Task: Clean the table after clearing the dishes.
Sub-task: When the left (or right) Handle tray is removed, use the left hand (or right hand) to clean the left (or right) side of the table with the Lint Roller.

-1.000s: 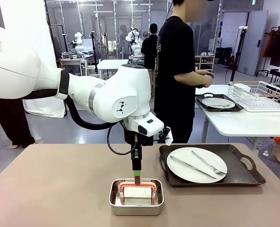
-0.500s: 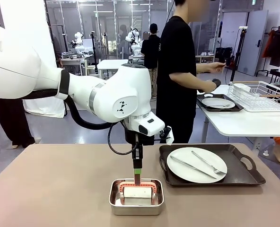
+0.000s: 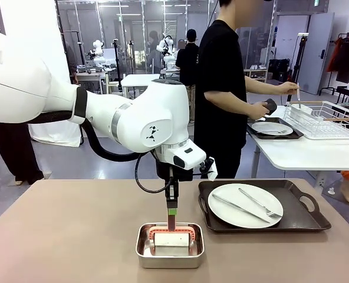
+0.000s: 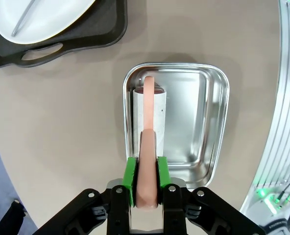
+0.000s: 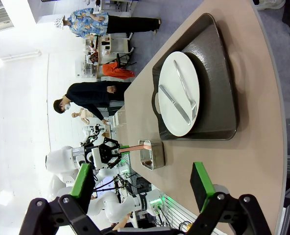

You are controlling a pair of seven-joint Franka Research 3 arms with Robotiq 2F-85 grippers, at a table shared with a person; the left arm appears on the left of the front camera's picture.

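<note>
The left tool stays clamped narrowly on the salmon handle of a white wiper pad, which sits straight beneath it in the steel pan. It has scarcely shifted in the last second. The person's hand has moved from the far tray to the wire rack. One plate with cutlery waits on its tray just right of the tool, so wiping the surface looks premature. The right tool gapes wide, empty.
</note>
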